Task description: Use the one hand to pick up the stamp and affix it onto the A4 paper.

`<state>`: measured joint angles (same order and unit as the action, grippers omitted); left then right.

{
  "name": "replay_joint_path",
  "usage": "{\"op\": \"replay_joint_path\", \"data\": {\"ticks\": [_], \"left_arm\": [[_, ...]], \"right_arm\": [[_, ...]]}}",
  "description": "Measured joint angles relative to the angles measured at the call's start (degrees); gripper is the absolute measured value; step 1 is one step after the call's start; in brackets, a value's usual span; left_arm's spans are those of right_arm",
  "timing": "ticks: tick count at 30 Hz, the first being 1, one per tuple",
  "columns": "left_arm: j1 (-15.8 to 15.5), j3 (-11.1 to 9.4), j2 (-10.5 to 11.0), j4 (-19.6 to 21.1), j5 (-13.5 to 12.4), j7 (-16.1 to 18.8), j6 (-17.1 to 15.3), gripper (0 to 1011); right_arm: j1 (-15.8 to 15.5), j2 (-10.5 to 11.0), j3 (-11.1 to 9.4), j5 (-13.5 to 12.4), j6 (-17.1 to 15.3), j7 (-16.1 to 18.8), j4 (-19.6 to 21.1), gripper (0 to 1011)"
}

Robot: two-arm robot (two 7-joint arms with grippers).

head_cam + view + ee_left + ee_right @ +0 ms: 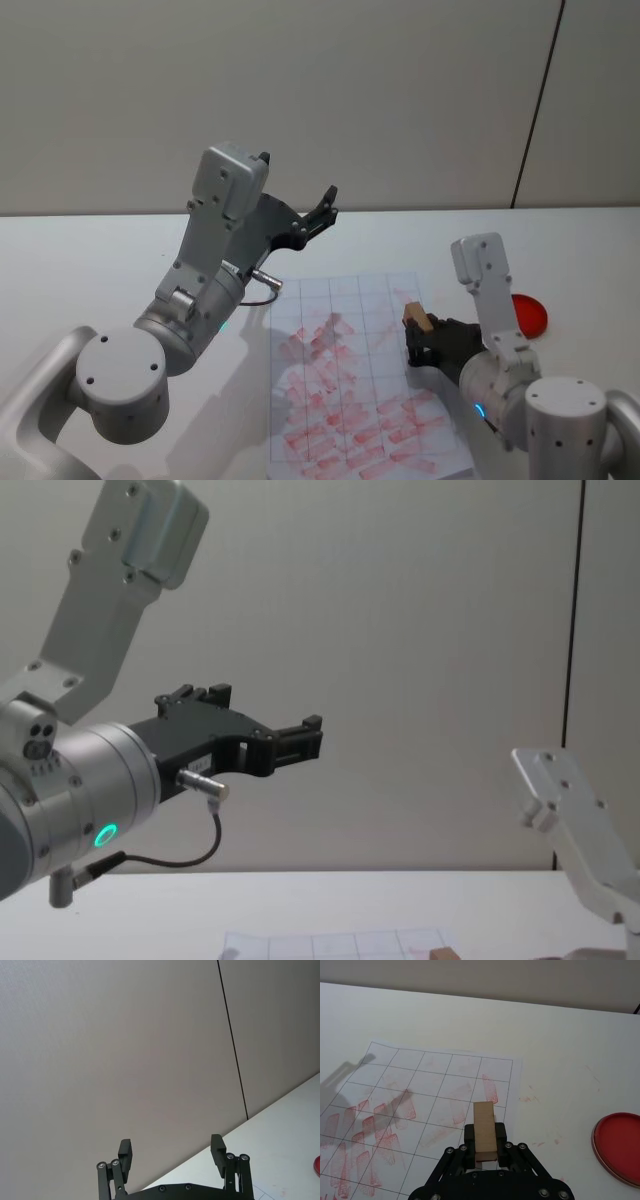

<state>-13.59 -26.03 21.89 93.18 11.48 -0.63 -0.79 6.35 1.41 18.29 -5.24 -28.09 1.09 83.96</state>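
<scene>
My right gripper [418,338] is shut on the stamp [416,318], a small tan wooden block, and holds it just above the right side of the A4 paper [340,340]. The right wrist view shows the stamp [484,1130] clamped between the black jaws over the gridded A4 paper [435,1085], which carries many pinkish-red prints. The stamp's top corner [443,953] peeks in at the chest view's lower edge. My left gripper [318,217] is raised high above the table's far left, open and holding nothing; in the left wrist view the left gripper [171,1152] points at the wall.
A round red ink pad [528,313] lies on the white table to the right of the paper; the red ink pad [618,1148] also sits near the right gripper. Faint red smears [529,1097] mark the table beside the sheet. A grey wall stands behind.
</scene>
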Motion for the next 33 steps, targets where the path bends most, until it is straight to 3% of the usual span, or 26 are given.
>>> {"op": "replay_joint_path", "data": {"ticks": [9, 18, 24, 33], "left_arm": [[0.00, 0.00, 0.00, 0.00, 0.00, 0.00, 0.00, 1002], [0.00, 0.00, 0.00, 0.00, 0.00, 0.00, 0.00, 1001], [0.00, 0.00, 0.00, 0.00, 0.00, 0.00, 0.00, 1001], [0.00, 0.00, 0.00, 0.00, 0.00, 0.00, 0.00, 1002]], "right_arm": [[-0.72, 0.23, -0.05, -0.27, -0.49, 0.16, 3.16, 218], [-0.81, 0.49, -0.54, -0.33, -1.16, 0.12, 10.10, 218], [-1.19, 0.88, -1.58, -0.97, -2.65, -1.97, 13.60, 218], [-2.26, 2.13, -3.65, -1.75, -4.66, -5.36, 15.61, 217]]}}
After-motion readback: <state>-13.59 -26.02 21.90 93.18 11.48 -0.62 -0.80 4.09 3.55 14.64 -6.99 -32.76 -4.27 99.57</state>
